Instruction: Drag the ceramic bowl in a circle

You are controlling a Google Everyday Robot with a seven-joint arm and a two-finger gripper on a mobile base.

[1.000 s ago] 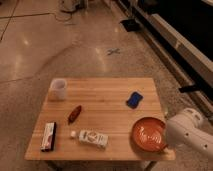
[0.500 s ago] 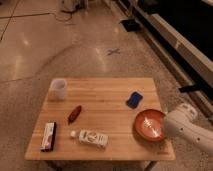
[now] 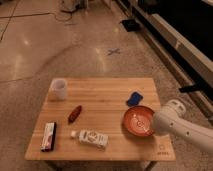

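Ceramic bowl (image 3: pixel 138 120) sits near-right on wooden table (image 3: pixel 100 97), close to right edge. Gripper (image 3: pixel 154 125) at bowl's right rim; arm hides it, grip state can't be told. Risks: circle swings wide, bowl slides off edge or knocks blue object (image 3: pixel 134 98) just beyond it.

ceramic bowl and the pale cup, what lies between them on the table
In the camera view, only a small red item lies between ceramic bowl and cup; the hand is at the bowl's right rim.
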